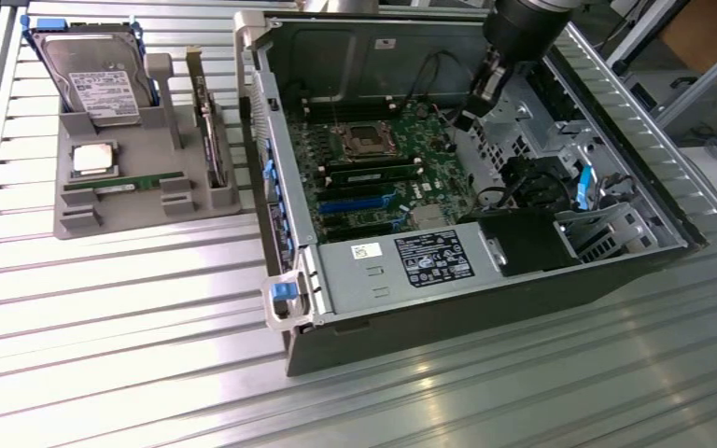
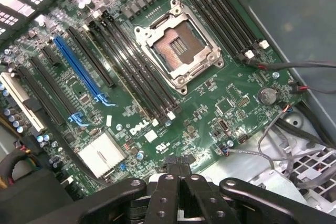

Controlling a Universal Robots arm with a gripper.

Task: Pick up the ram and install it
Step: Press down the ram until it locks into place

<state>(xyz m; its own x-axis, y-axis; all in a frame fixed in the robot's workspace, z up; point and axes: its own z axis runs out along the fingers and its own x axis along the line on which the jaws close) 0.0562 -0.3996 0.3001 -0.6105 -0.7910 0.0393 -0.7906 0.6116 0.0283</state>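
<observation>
Ram [image 1: 123, 183] stands on its long edge in the grey tray [image 1: 85, 224] on the table [image 1: 109, 308], well apart from your end effector [image 2: 178, 169]. It looks light, stiff and fragile; hold it by its long edges, off the chips. The tray also holds a hard drive [image 1: 97, 79] and processor [image 1: 93, 159]. The end effector hangs shut and empty over the motherboard [image 2: 210, 103] in the open case [image 1: 372, 280], where one stick [image 1: 372, 175] sits slotted.

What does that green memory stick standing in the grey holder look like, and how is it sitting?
The ram is a long, narrow, thin green circuit board with a pale label strip along it. It stands on its long edge in a slot of the grey plastic holder, held by upright grey tabs near both ends. It sits just below a square silver chip in the same holder, outside the open computer case. Nothing is gripping it.
</observation>
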